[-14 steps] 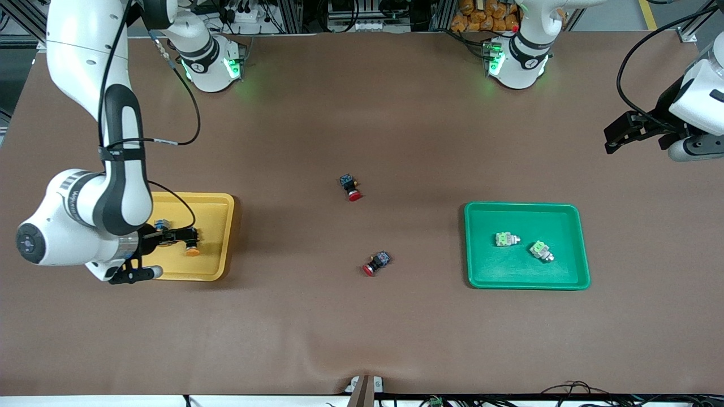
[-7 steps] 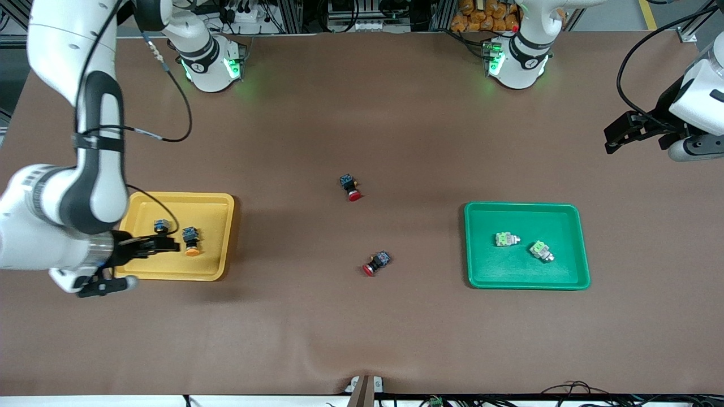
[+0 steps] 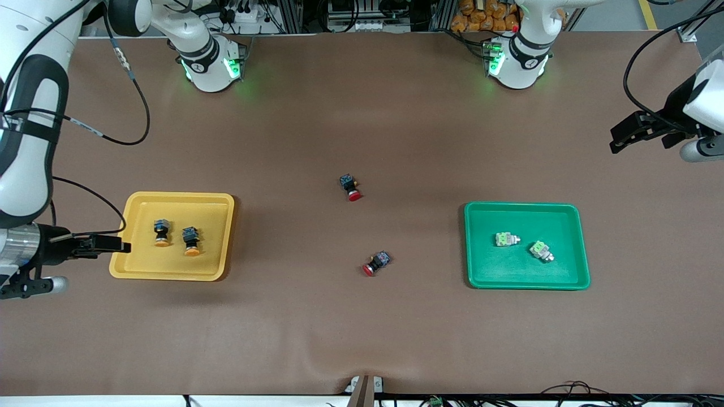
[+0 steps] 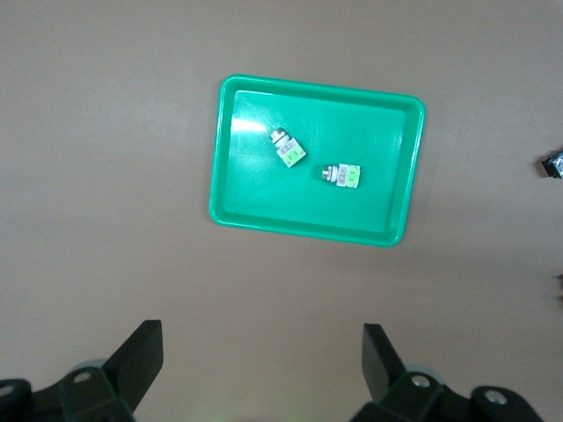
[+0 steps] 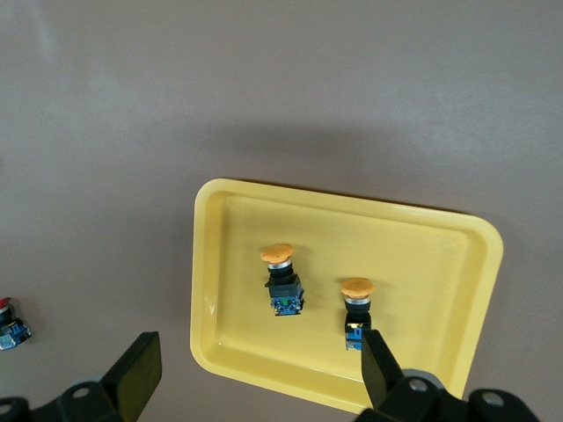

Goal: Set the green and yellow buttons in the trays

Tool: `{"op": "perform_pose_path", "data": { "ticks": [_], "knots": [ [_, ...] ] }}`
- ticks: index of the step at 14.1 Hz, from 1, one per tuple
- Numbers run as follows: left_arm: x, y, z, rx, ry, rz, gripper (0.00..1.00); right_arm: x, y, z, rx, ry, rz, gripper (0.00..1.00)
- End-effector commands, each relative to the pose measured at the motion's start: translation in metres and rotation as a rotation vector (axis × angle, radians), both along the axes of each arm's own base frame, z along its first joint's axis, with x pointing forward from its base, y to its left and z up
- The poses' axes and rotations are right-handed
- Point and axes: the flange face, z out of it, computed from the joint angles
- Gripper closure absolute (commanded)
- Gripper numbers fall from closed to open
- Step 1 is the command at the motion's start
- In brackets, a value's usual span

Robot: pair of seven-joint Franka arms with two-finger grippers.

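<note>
Brown counter, arm bases along one edge. Yellow tray toward the right arm's end, holding two black-bodied buttons with orange-yellow caps, side by side, apart from each other. Green tray toward the left arm's end, holding two grey buttons with pale green parts, near each other, not touching. Two red-capped switches on the bare counter between the trays, well apart. Right pincer raised high above the yellow tray's outer rim, fingers spread wide, holding nothing. Left pincer raised over the counter's end past the green tray, fingers spread wide, empty.
</note>
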Motion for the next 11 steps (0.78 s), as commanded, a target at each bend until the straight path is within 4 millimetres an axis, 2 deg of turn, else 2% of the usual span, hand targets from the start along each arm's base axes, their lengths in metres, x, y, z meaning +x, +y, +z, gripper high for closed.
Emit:
{"op": "perform_pose_path", "data": {
  "ticks": [1, 2, 4, 6, 8, 10, 11],
  "knots": [
    [-0.013, -0.002, 0.008, -0.015, 0.01, 0.005, 0.0, -0.012, -0.031, 0.03, 0.088, -0.031, -0.019, 0.0],
    [-0.016, -0.001, 0.01, -0.014, 0.011, 0.009, 0.0, -0.014, -0.038, 0.039, 0.122, -0.047, -0.025, 0.0],
    [-0.017, -0.001, 0.011, -0.015, 0.014, 0.012, 0.0, -0.023, -0.03, 0.073, 0.047, -0.065, -0.012, 0.0],
    [-0.016, 0.004, 0.012, -0.014, 0.016, 0.016, 0.0, -0.039, -0.003, 0.12, -0.031, -0.044, -0.131, 0.0],
    [-0.014, 0.004, 0.017, -0.016, 0.004, 0.018, 0.0, -0.058, 0.018, 0.14, -0.055, 0.049, -0.22, 0.0],
    [-0.014, 0.001, 0.02, -0.014, -0.003, 0.013, 0.0, -0.079, 0.053, 0.179, -0.188, 0.012, -0.193, 0.0],
    [-0.014, 0.003, 0.021, -0.017, -0.004, 0.016, 0.0, -0.092, 0.063, 0.191, -0.235, 0.019, -0.186, 0.0]
  ]
}}
